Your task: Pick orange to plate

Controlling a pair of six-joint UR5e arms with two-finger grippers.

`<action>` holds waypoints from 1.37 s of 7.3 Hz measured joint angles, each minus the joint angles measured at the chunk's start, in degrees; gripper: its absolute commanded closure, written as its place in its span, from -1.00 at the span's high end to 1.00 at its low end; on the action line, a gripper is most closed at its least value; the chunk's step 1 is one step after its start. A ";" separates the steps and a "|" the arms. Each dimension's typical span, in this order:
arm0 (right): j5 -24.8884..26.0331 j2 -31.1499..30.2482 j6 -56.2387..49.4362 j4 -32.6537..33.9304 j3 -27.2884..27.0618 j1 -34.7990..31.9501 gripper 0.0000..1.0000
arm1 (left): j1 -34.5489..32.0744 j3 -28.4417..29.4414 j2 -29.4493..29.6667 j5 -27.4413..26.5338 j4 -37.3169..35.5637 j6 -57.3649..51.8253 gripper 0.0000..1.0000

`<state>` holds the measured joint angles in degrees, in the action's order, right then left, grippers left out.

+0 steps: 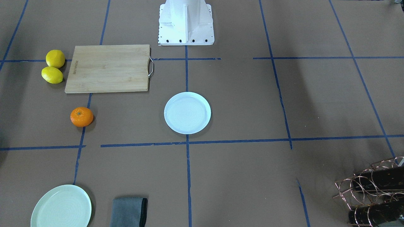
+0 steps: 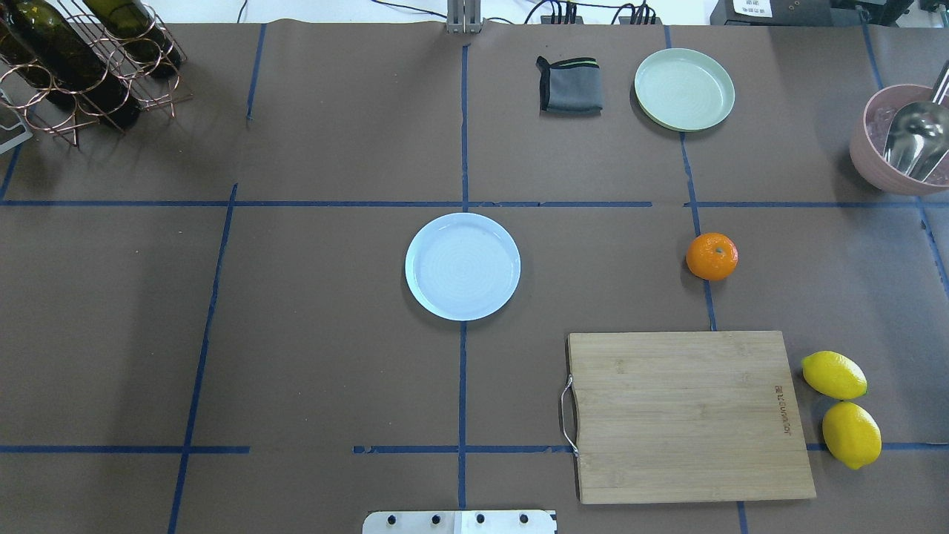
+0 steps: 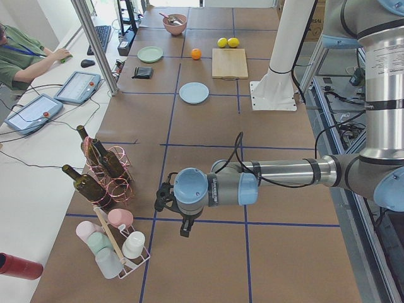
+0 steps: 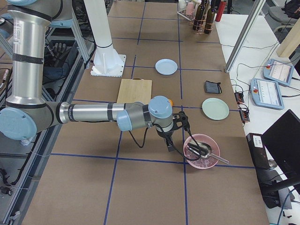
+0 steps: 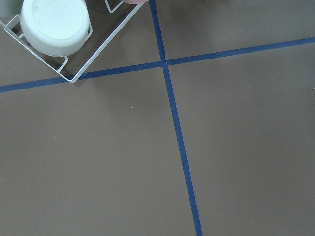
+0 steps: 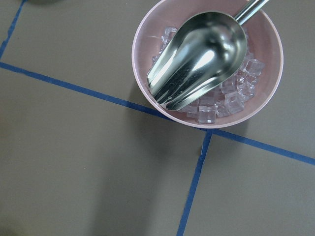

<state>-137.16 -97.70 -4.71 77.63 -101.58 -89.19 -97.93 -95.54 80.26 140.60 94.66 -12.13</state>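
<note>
Brown paper covers the table [image 2: 334,371]; we see the orange [image 2: 712,256] on its right half, well apart from the plate [image 2: 463,266] at its middle. Both the left gripper [image 3: 165,201] and the right gripper [image 4: 179,121] are parted.

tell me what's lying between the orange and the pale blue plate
Nothing: only bare brown table covering lies between the orange and the plate, clearest in the overhead view.
</note>
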 measured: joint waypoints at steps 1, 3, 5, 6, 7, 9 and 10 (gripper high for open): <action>-0.11 0.06 0.16 -0.05 -0.15 0.31 1.00 | 0.02 -0.85 0.75 -4.73 0.10 2.06 1.00; -0.17 1.66 2.05 -0.15 -1.70 3.74 1.00 | 0.94 -1.54 1.13 -9.29 0.22 3.09 1.00; 1.20 6.07 15.91 -2.87 -3.88 13.46 1.00 | 1.93 -1.67 1.31 -9.74 0.43 3.14 1.00; 3.81 7.18 25.65 -7.45 -4.46 18.86 1.00 | 2.07 -1.72 1.35 -9.74 0.56 3.07 1.00; 8.41 7.82 35.00 -12.24 -4.73 24.84 1.00 | 2.10 -1.79 1.37 -9.73 0.65 2.91 1.00; 20.73 9.52 47.75 -16.49 -4.60 37.14 1.00 | 2.13 -1.90 1.34 -9.73 0.68 2.68 1.00; 24.89 10.11 51.08 -16.95 -4.39 41.13 1.00 | 2.13 -1.92 1.32 -9.73 0.65 2.65 1.00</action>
<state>-112.27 -87.59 46.37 60.68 -105.96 -48.06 -95.80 -97.46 81.58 130.87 95.30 -9.48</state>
